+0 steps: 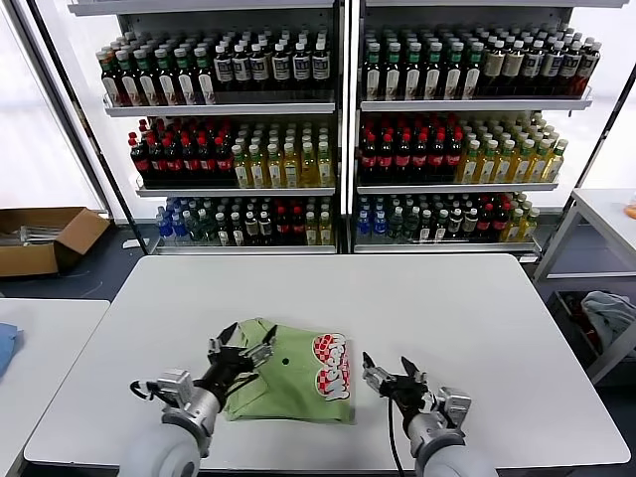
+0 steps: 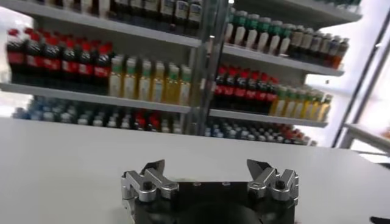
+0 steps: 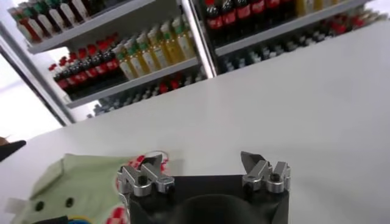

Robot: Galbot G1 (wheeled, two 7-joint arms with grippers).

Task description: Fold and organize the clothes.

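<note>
The clothes are one light green polo shirt (image 1: 283, 383), folded into a rough rectangle near the white table's (image 1: 447, 308) front edge. Its red-and-white chest graphic (image 1: 331, 364) faces up along its right side. My left gripper (image 1: 241, 343) hovers over the shirt's left part, jaws open and empty. In the left wrist view that gripper (image 2: 206, 167) spreads wide over bare tabletop and the shirt does not show. My right gripper (image 1: 388, 366) stands open just right of the shirt, apart from it. The right wrist view shows the same gripper (image 3: 201, 159) empty, beside the shirt (image 3: 73, 189).
Shelves of bottles (image 1: 338, 129) rise behind the table. A cardboard box (image 1: 40, 238) lies on the floor at far left. A second white table (image 1: 50, 348) on the left carries a blue cloth (image 1: 5, 348). A grey-white cloth bundle (image 1: 608, 313) sits low at right.
</note>
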